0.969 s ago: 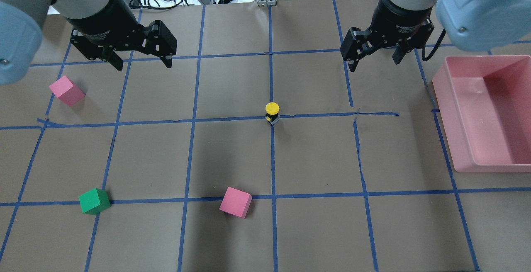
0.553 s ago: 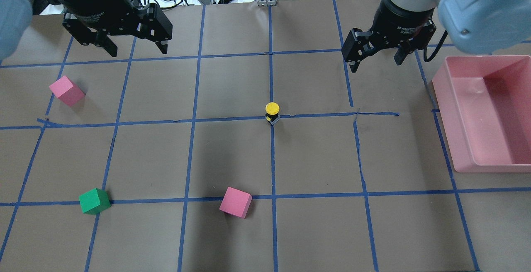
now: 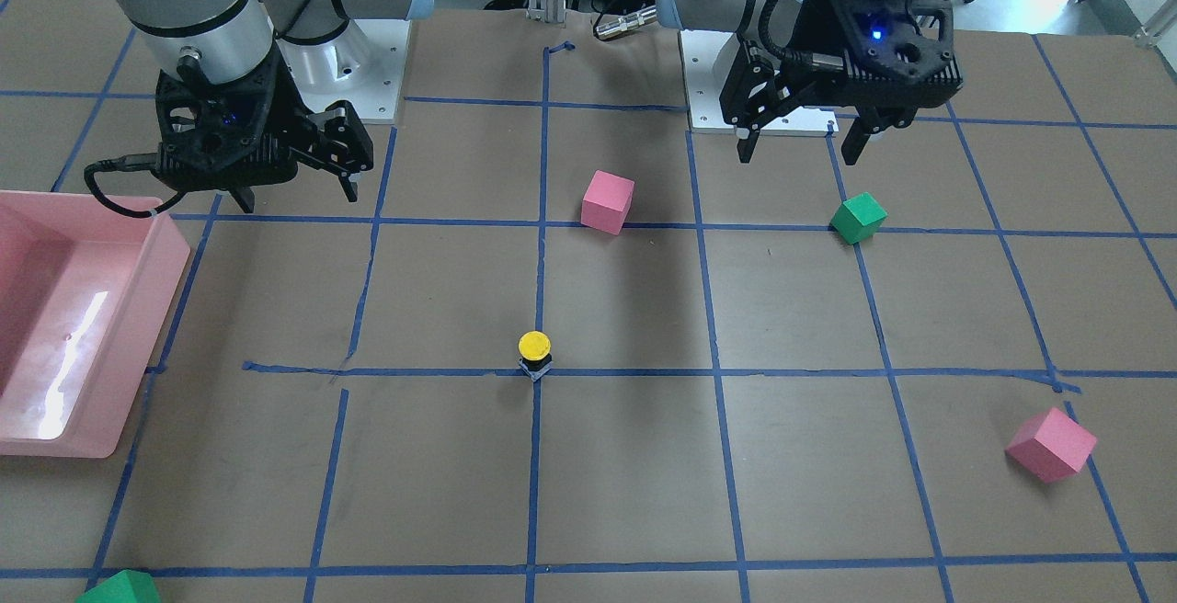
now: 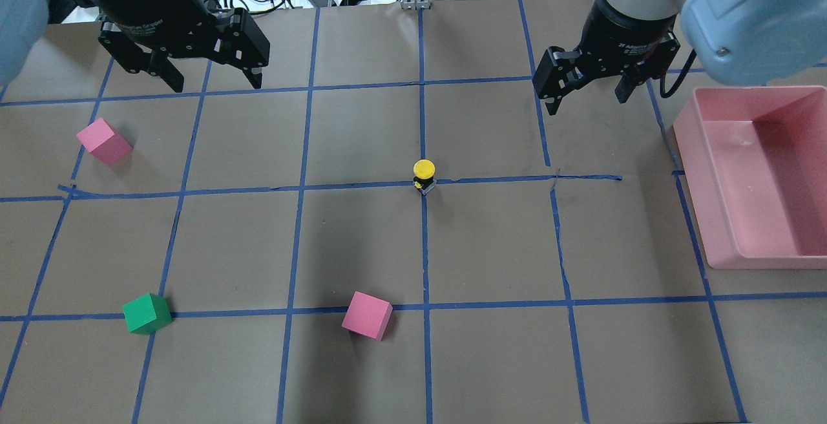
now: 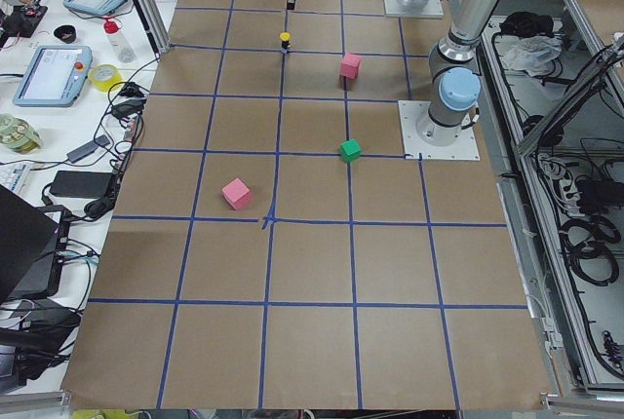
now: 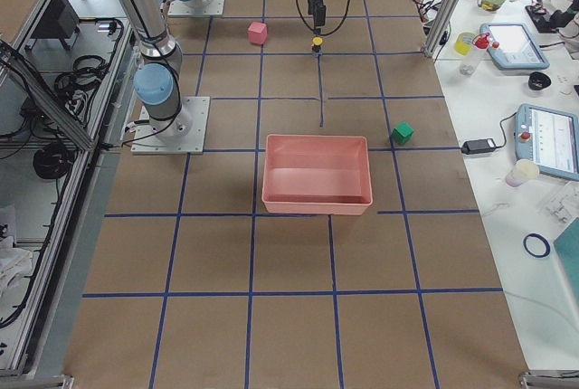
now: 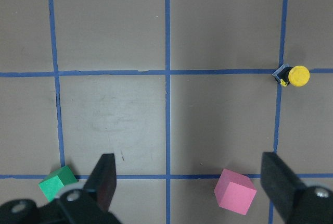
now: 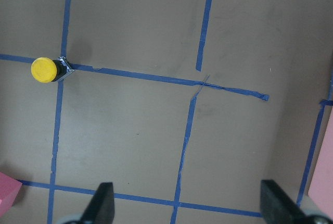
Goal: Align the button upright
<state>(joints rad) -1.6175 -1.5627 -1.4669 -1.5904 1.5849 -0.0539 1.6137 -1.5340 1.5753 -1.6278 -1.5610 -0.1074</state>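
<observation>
The button (image 4: 424, 172), with a yellow cap over a black body and grey base, stands upright on a blue tape crossing at the table's middle. It also shows in the front view (image 3: 534, 350), the left wrist view (image 7: 294, 75) and the right wrist view (image 8: 47, 70). My left gripper (image 4: 215, 81) is open and empty, held high at the far left, well away from the button. My right gripper (image 4: 586, 102) is open and empty, held high at the far right. Nothing touches the button.
A pink cube (image 4: 103, 141) lies at the left. A green cube (image 4: 146, 313) and a second pink cube (image 4: 367, 315) lie near the front. A pink tray (image 4: 704, 185) sits at the right edge. Cables and a tape roll lie beyond the far edge.
My left gripper has moved toward the table's far edge, still open. The right gripper has barely shifted. The button and the cubes have not moved.
</observation>
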